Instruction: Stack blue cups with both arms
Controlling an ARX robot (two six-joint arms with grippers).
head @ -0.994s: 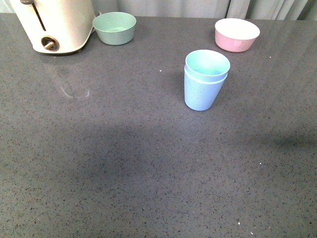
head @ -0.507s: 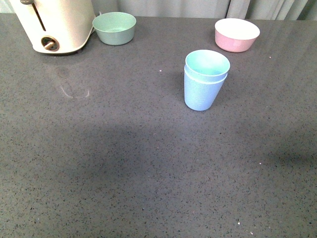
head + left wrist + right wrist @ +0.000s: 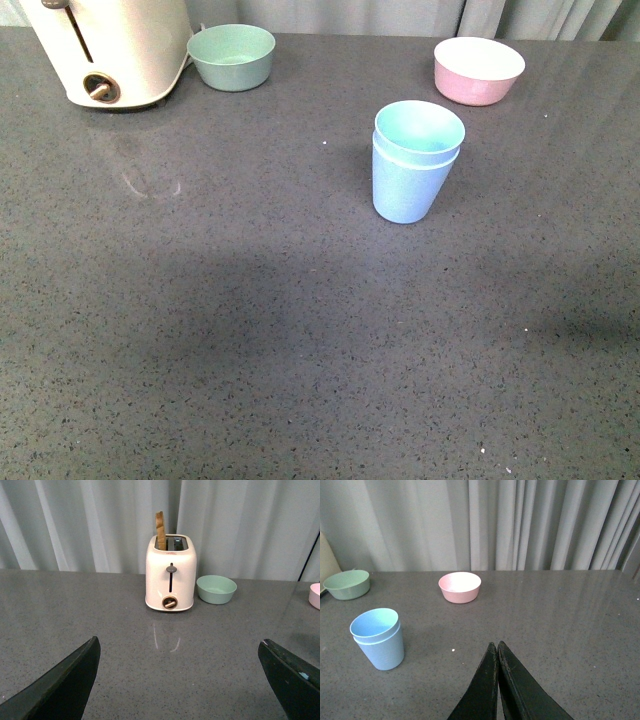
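The two blue cups (image 3: 412,160) stand upright, one nested inside the other, right of the middle of the grey counter; the stack (image 3: 377,637) also shows in the right wrist view. Neither arm appears in the front view. My left gripper (image 3: 177,652) is open, its black fingers (image 3: 65,680) wide apart over bare counter, facing the toaster and holding nothing. My right gripper (image 3: 496,647) is shut with its tips pressed together and nothing between them. It hangs over the counter well away from the cup stack.
A cream toaster (image 3: 110,50) with a slice of bread (image 3: 160,530) stands at the back left, a green bowl (image 3: 231,56) beside it. A pink bowl (image 3: 478,70) sits at the back right. Grey curtains (image 3: 520,525) close the back.
The shadow on the counter's right side has slid toward the near edge. The stacked cups and bowls have not moved.
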